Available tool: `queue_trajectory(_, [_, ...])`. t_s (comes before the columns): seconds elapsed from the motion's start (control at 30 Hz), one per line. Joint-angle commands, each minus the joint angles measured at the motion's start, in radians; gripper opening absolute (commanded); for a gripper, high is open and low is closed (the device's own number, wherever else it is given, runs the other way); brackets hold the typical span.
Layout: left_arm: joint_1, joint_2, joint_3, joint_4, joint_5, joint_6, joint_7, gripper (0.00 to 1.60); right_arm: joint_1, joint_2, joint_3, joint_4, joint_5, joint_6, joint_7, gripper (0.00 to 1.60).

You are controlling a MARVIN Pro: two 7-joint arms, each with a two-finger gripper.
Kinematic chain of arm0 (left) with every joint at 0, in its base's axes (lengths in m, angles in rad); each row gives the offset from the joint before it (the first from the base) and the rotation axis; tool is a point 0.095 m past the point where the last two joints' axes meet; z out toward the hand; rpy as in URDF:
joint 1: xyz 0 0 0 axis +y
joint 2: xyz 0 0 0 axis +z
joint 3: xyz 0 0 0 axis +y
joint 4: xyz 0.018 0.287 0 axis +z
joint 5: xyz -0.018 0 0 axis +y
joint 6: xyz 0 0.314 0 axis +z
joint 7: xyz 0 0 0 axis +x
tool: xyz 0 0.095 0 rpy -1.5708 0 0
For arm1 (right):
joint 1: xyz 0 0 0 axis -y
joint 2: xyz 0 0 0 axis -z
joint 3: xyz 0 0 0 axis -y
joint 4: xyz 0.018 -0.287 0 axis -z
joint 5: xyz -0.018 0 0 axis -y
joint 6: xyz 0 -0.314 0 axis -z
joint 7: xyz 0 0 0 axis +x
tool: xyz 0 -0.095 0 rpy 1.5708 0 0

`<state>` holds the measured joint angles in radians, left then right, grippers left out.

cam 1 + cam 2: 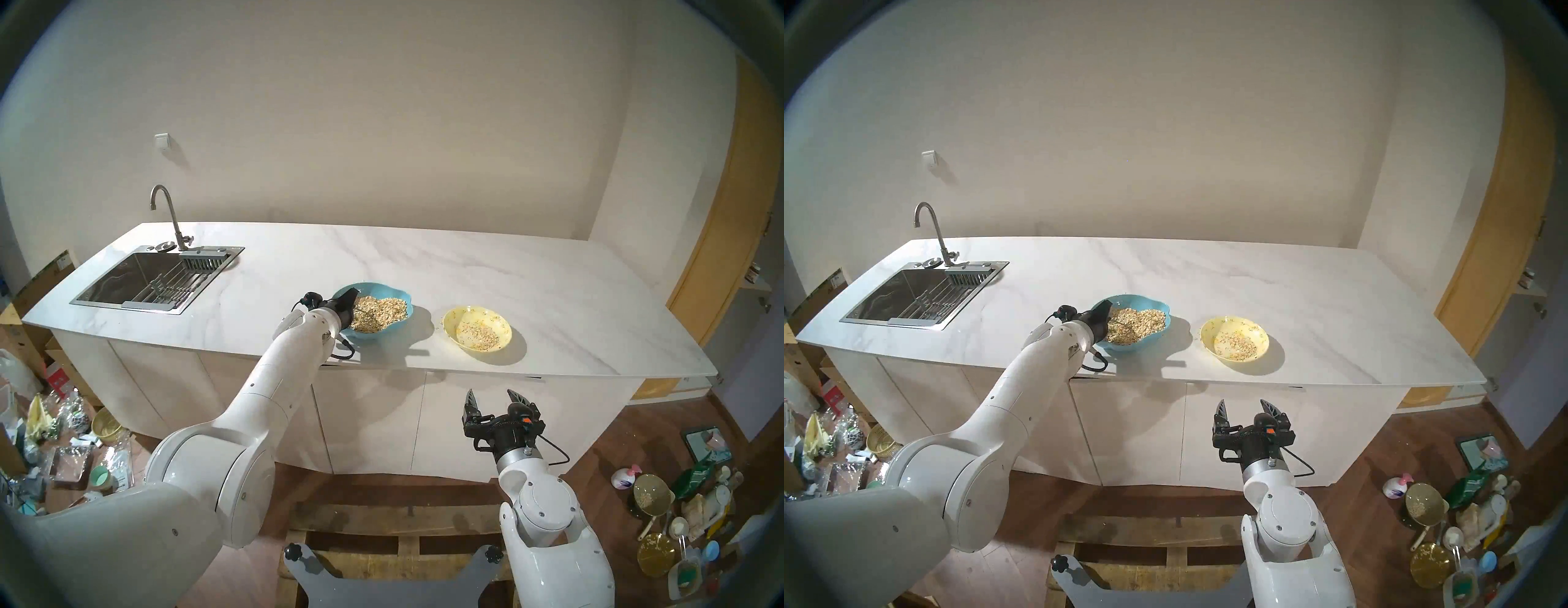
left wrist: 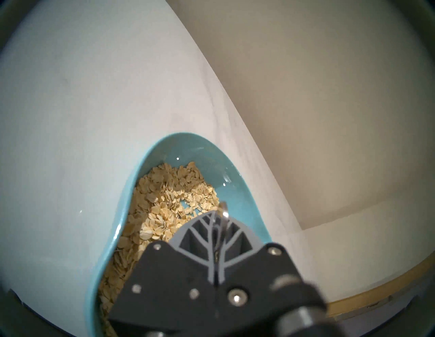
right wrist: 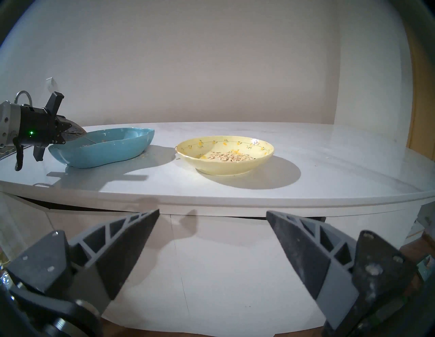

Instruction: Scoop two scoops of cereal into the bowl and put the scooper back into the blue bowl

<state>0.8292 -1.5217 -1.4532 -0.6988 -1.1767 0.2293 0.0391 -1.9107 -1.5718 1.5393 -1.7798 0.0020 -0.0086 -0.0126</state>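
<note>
The blue bowl (image 1: 384, 288) with a wavy rim holds a heap of cereal (image 1: 384, 312) on the white counter. My left gripper (image 1: 353, 313) reaches in over its left rim and is shut on the thin silver scooper (image 1: 367, 315). In the left wrist view the gripper's closed fingers (image 2: 200, 233) pinch the scooper's shiny handle (image 2: 224, 209) above the cereal (image 2: 162, 200); the scooper's head is hidden. The pale-yellow bowl (image 1: 453, 316) sits to the right with a thin layer of cereal (image 1: 479, 335). My right gripper (image 1: 494, 401) is open and empty, below the counter's front edge.
A steel sink (image 1: 144, 280) with a faucet (image 1: 167, 212) is at the counter's far left. A few flakes lie on the counter between the bowls (image 3: 143, 155). Clutter covers the floor at left (image 1: 63, 433) and right (image 1: 679, 509).
</note>
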Motion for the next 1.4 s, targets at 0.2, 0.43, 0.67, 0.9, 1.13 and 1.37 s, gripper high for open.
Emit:
queue_trajectory(0.2, [-0.023,-0.026,-0.051,0.029,-0.052,0.069,-0.029,0.00,0.005,-0.003,-0.001,-0.026,0.001,-0.005,-0.001,1.60])
queue_trajectory(0.43, [-0.033,-0.024,-0.064,0.050,-0.071,0.088,-0.036,0.00,0.005,-0.003,-0.001,-0.026,0.001,-0.005,-0.001,1.60])
queue_trajectory(0.67, [-0.047,-0.023,-0.074,0.049,-0.085,0.105,-0.030,0.00,0.005,-0.003,-0.001,-0.026,0.001,-0.005,-0.001,1.60])
queue_trajectory(0.9, [-0.059,-0.024,-0.088,0.037,-0.103,0.128,-0.014,0.00,0.005,-0.003,-0.001,-0.025,0.001,-0.005,-0.001,1.60])
queue_trajectory(1.13, [-0.074,-0.023,-0.093,0.020,-0.109,0.144,-0.001,0.00,0.006,-0.002,-0.001,-0.024,0.001,-0.006,0.000,1.60])
queue_trajectory(1.37, [-0.077,-0.019,-0.092,0.008,-0.108,0.156,0.009,0.00,0.006,-0.002,-0.001,-0.024,0.001,-0.005,0.000,1.60])
